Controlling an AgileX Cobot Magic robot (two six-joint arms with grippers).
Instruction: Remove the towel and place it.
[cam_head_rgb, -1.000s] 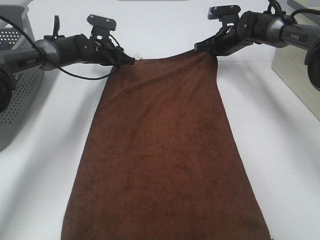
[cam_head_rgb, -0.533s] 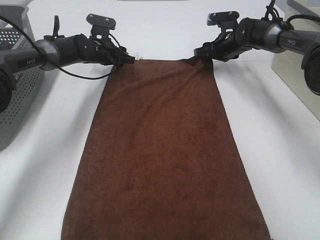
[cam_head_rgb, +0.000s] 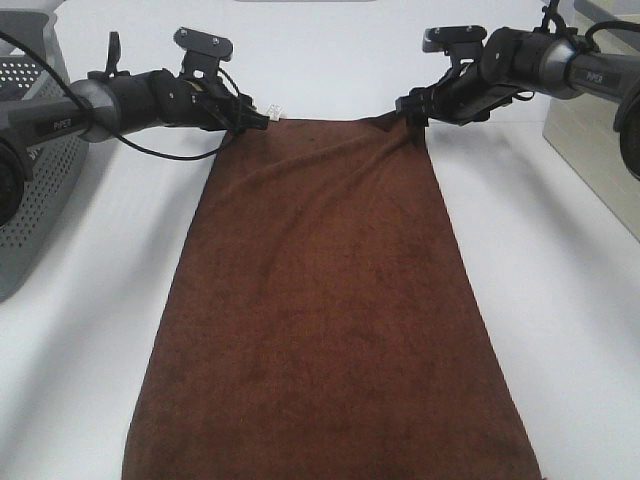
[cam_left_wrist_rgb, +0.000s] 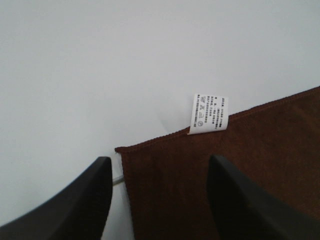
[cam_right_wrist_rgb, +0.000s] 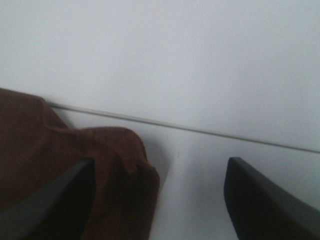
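The dark brown towel (cam_head_rgb: 330, 300) lies spread flat on the white table, its long side running from the far edge toward the near edge. Its small white tag (cam_head_rgb: 274, 111) sits at the far left corner. My left gripper (cam_head_rgb: 258, 117) is at that corner; in the left wrist view its black fingers (cam_left_wrist_rgb: 85, 200) stand apart with the towel's corner (cam_left_wrist_rgb: 165, 190) and tag (cam_left_wrist_rgb: 209, 114) between them, not pinched. My right gripper (cam_head_rgb: 408, 106) is at the far right corner, open wide, and a bunched fold of towel (cam_right_wrist_rgb: 75, 170) lies beside one finger (cam_right_wrist_rgb: 55, 200).
A grey perforated basket (cam_head_rgb: 30, 150) stands at the left edge of the table. A beige box (cam_head_rgb: 590, 140) stands at the right edge. A thin seam (cam_right_wrist_rgb: 200, 131) crosses the table surface behind the towel's far right corner.
The right gripper has opened and let go of the far right corner, then drawn back slightly to the right. The left jaws have parted too. The towel's far edge is bunched up at its right corner.
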